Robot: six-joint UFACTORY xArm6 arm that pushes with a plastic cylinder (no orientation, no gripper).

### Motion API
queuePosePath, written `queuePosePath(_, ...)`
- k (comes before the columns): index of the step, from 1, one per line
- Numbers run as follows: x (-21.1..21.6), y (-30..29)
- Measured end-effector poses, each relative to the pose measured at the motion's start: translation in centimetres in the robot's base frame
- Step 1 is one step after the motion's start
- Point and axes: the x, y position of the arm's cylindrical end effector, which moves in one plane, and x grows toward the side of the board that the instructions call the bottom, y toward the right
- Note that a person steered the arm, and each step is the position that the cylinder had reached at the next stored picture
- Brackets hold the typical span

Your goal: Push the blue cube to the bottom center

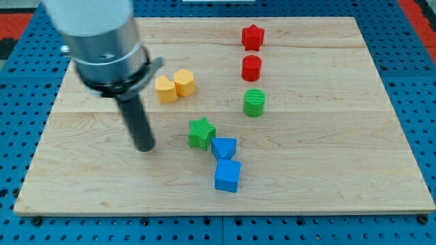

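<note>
1. Blue cube [227, 176] sat on the wooden board [340, 170] near its bottom edge, about mid-width; that was what you would have seen.
2. Touching the cube's top was a second blue block [223, 148], shape unclear, and up-left of that a green star [201, 133].
3. Your rod carried no hand to open or close; my tip [144, 148] rested well left of the cube, apart from it.
4. Above the cube stood a green cylinder [254, 103], a red cylinder [252, 68] and a red star [253, 37].
5. Far up-left of the cube, two yellow blocks [174, 86] touched.
</note>
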Motion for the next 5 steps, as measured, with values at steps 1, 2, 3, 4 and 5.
queuePosePath(1, -1.6, 2.8)
queuePosePath(2, -3.3, 2.6)
queuePosePath(3, -2.9, 6.8)
queuePosePath(4, -2.9, 6.6)
queuePosePath(5, 0.7, 5.5)
